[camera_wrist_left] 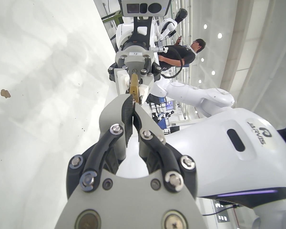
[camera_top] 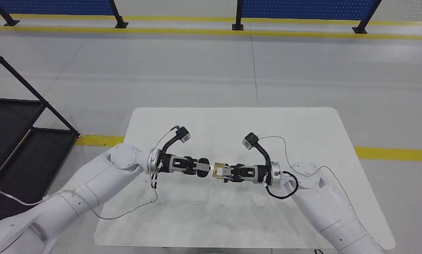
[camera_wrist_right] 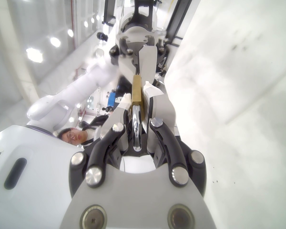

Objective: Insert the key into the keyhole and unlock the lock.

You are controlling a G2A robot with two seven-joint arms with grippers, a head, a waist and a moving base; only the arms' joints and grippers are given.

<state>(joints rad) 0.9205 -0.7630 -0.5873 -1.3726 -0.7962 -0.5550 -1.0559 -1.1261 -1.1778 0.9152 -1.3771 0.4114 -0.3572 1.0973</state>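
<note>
**Top view.** The lock (camera_top: 219,167) is held in the air above the middle of the white bench (camera_top: 264,125), with its brass body lying level. The left tool (camera_top: 206,168) stands at one end of the lock and the right tool (camera_top: 228,171) at the other. The two arms face each other along one line through the lock.

**Left wrist view.** The left tool (camera_wrist_left: 133,103) has its pads pressed together on the key (camera_wrist_left: 133,100), of which only a sliver shows at the tips. Those tips sit against the near end of the lock (camera_wrist_left: 134,85). The keyhole is covered, so how deep the key sits cannot be told.

**Right wrist view.** The right tool (camera_wrist_right: 137,101) is clamped on the brass body of the lock (camera_wrist_right: 136,89). The shackle (camera_wrist_right: 136,132) points back between its fingers toward the wrist. The lock's far end faces the left tool.

**Finding.** The key's long axis and the lock's long axis run in one line. The left tool lies straight off the keyhole end and is the working party. In my judgement the coming move is a twist about that shared axis, with the right tool holding the body against it. Any tilt off the line would likely bind the key.
</note>
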